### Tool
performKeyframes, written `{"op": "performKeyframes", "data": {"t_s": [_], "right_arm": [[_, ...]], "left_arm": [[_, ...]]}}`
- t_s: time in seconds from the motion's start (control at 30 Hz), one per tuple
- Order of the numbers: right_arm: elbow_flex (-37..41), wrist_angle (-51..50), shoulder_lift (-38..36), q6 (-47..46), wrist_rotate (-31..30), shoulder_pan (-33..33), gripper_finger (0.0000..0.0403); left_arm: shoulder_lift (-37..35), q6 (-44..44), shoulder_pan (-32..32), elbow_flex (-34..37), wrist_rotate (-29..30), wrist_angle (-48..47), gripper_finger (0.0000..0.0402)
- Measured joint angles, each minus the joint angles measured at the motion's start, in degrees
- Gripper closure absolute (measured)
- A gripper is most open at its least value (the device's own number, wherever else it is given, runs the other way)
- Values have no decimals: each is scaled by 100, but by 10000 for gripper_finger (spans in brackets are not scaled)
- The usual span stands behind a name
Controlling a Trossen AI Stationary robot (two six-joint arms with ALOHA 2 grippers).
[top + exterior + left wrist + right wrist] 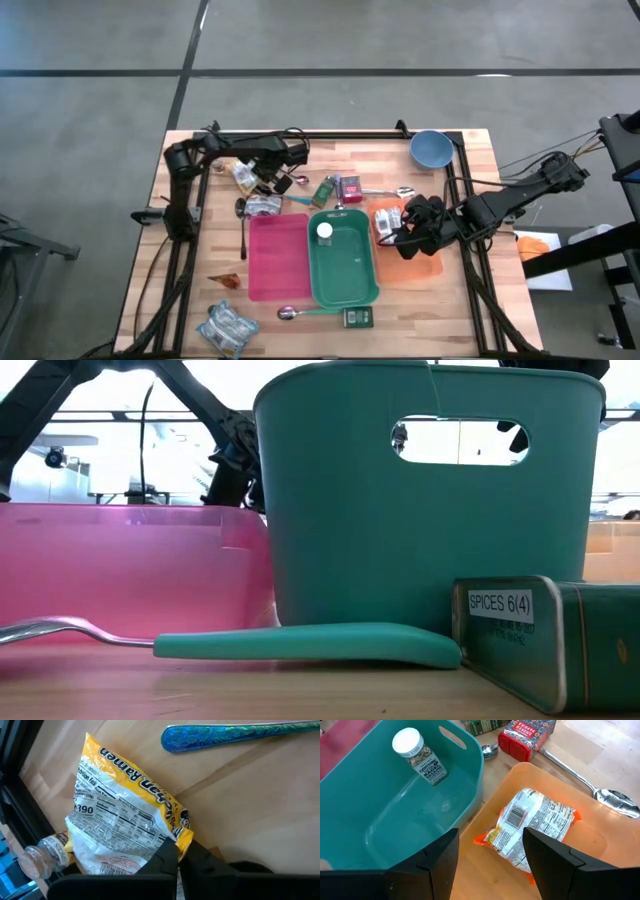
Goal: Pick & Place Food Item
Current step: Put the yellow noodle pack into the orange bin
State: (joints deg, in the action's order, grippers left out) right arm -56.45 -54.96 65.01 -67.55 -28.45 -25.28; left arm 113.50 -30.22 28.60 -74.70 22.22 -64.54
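Note:
A yellow and white ramen packet [125, 810] lies on the wooden table at the far left [243, 176], beside a small spice jar [45, 855]. My left gripper [178, 857] is shut on it [262, 182]. My right gripper [490, 845] hangs open above the orange bin [580, 845], which holds an orange-edged noodle packet [535, 830]. It touches nothing. The green bin [345, 295] holds a white-capped seasoning jar [417, 757]. My left gripper pinches the ramen packet's crinkled edge [170, 837], on the side nearest the gripper, between its two shut fingers. The fingers slant down at it from above. The rest of the packet lies spread on the table.
A pink bin [278, 260] stands left of the green one. A blue-handled spoon [240, 735], a red paprika box [530, 735], other spoons, a blue bowl [430, 148], a green spice tin [550, 640] and a silvery packet [225, 328] lie around the bins.

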Motion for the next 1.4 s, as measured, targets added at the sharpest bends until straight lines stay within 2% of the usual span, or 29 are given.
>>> {"op": "performKeyframes", "data": {"t_s": [0.3,0.6,0.9,1.03,1.2,1.3,1.4], "right_arm": [[-2,-2,1,3,-1,0,186],[-2,0,2,45,-2,0,186],[-2,252,2,333,-12,0,186],[-2,967,2,840,-28,13,186],[-2,2022,-4,1685,-188,187,186],[-2,2234,-48,1703,-293,425,186],[-2,2216,-139,1431,-301,735,186]], "left_arm": [[-560,-32,-11,2,-77,-272,401],[-1687,-163,-57,2,-228,-417,401],[-2970,-302,-83,2,-1103,-432,401],[-3483,-304,-110,2,-1569,-300,401],[-4029,-326,-194,2,-2450,176,401],[-4268,-410,-302,2,-2903,536,401],[-4416,-574,-450,2,-3097,819,401]]}}
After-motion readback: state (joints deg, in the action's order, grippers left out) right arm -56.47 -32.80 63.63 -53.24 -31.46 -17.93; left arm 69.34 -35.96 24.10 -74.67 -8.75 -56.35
